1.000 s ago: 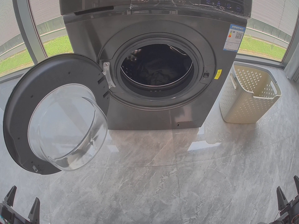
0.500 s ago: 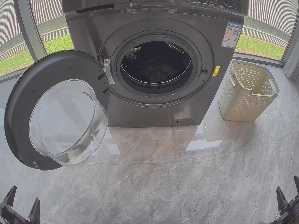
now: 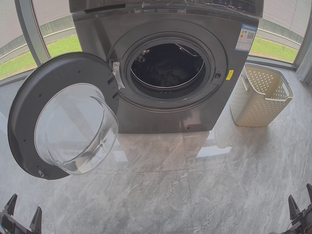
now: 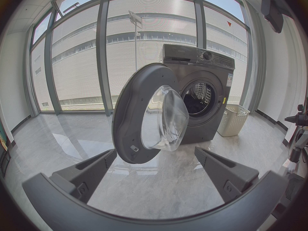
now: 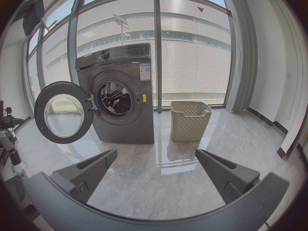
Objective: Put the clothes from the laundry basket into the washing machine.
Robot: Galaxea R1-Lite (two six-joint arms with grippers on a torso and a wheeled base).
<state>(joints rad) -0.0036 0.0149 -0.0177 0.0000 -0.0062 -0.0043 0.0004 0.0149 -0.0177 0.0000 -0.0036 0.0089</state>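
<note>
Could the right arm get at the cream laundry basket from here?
Probably not yet. The open right tool sits low and well short of the cream perforated plastic laundry basket; only grey marble floor lies between, so nothing blocks it.

Head view looks down on the washing machine [image 3: 169, 114]; wrist views share it.

The left gripper [image 3: 23, 208] sits low at the near left. Its two dark, pointed fingers [image 3: 35, 214] are spread wide apart, with nothing between them, and point toward the far side. The right gripper [image 3: 300, 199] sits low at the near right, also empty and with its tips well apart. The two grippers are far from each other, one at each near corner.
</note>
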